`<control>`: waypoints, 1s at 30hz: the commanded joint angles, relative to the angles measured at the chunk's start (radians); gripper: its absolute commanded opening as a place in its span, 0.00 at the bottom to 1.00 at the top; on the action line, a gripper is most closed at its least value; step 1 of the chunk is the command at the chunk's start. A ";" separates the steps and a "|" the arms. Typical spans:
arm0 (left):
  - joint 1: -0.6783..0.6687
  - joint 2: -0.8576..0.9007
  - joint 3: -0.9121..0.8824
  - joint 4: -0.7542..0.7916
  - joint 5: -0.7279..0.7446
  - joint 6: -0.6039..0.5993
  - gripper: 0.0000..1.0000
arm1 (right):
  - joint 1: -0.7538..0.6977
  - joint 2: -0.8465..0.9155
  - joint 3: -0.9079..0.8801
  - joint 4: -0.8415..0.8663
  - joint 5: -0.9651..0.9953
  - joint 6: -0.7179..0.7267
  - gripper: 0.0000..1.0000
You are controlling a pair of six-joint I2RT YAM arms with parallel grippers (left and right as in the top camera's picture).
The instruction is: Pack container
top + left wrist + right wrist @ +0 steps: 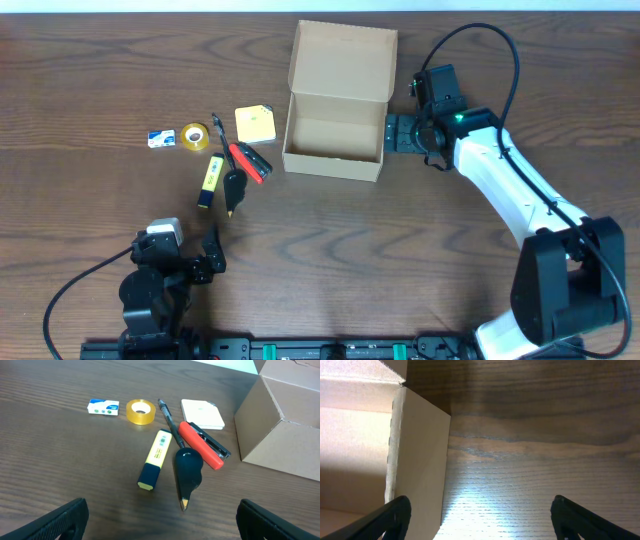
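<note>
At the table's middle, just beside the open container's (332,165) right wall, I am holding my right gripper (393,132) wide and empty. My left gripper (162,515), likewise spread and empty, is hovering short of the highlighter (155,460). Any careless swing is risking shoving the box askew.

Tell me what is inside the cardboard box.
From overhead, only bare cardboard shows inside the cardboard box, and no item is visible. The strip of floor just behind its near wall is covered by that wall, so it cannot be checked.
</note>
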 commanded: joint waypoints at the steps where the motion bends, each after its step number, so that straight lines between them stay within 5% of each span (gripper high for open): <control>1: -0.004 -0.006 -0.016 0.000 0.000 -0.011 0.95 | 0.006 0.015 0.003 -0.002 0.000 0.000 0.87; 9: -0.004 -0.006 -0.016 0.000 0.000 -0.011 0.96 | 0.005 0.016 0.003 -0.001 0.018 0.000 0.99; 30: -0.004 -0.006 -0.016 0.000 0.000 -0.011 0.95 | 0.003 0.016 0.003 -0.005 0.023 0.000 0.99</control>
